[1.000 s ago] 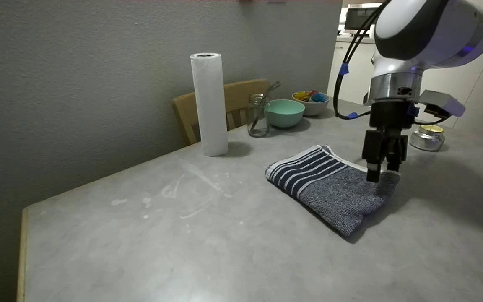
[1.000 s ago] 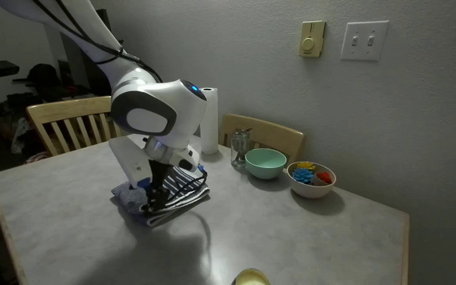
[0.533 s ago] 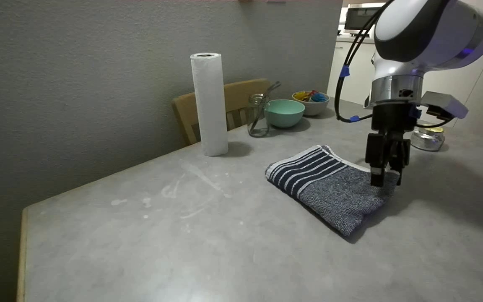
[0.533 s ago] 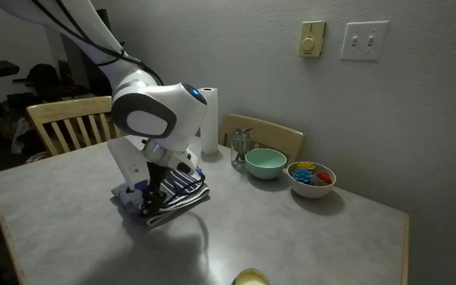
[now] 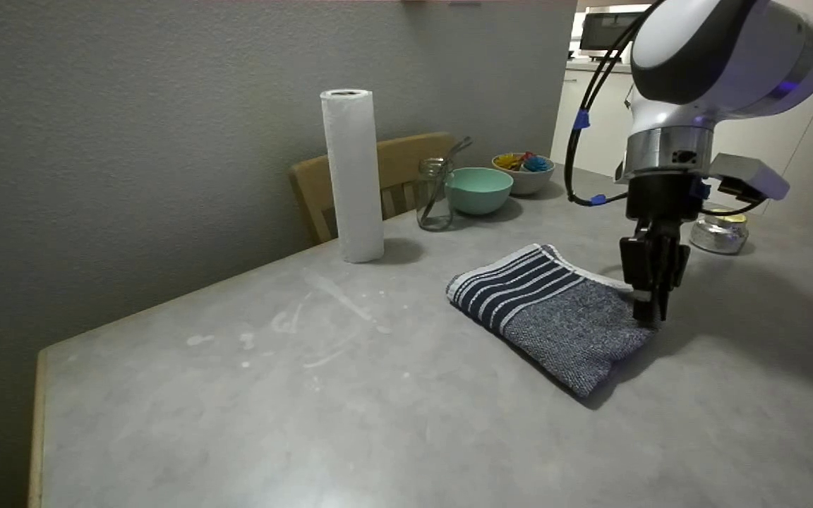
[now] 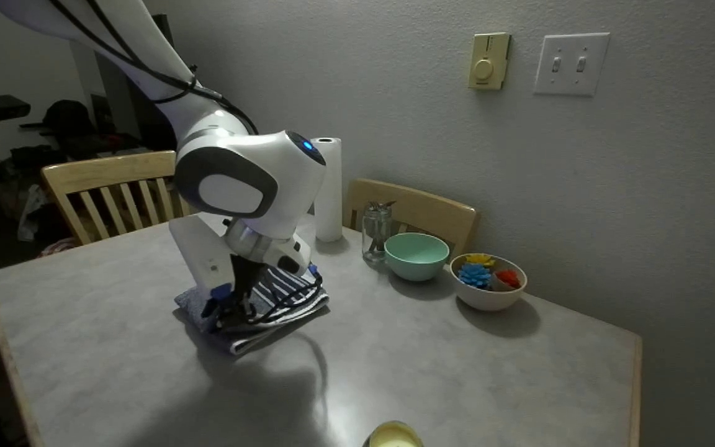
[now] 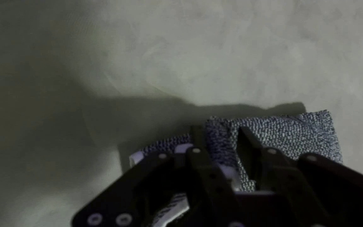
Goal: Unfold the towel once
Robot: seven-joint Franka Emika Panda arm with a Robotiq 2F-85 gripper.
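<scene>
The towel (image 5: 555,310), dark blue-grey with white stripes at one end, lies folded on the table in both exterior views. My gripper (image 5: 653,317) points down at its plain end, away from the stripes. In the wrist view a raised fold of the towel (image 7: 221,142) stands between the two fingers of the gripper (image 7: 220,128). The jaws are partly drawn together, with a narrow strip of flat cloth showing beside the fold. Whether they clamp the cloth I cannot tell. The arm covers part of the towel (image 6: 311,301) in an exterior view.
Behind the towel stand a white paper towel roll (image 5: 353,176), a glass jar (image 6: 375,230) with utensils, a teal bowl (image 5: 478,194) and a pale bowl (image 6: 488,303) of coloured pieces. A silver candle jar (image 5: 720,236) sits behind the gripper. A wooden chair (image 6: 438,202) is tucked against the table.
My gripper has lowered slightly and its fingers have come much closer together. The towel corner under them has been drawn inward and bunched up; the rest of the towel lies as before.
</scene>
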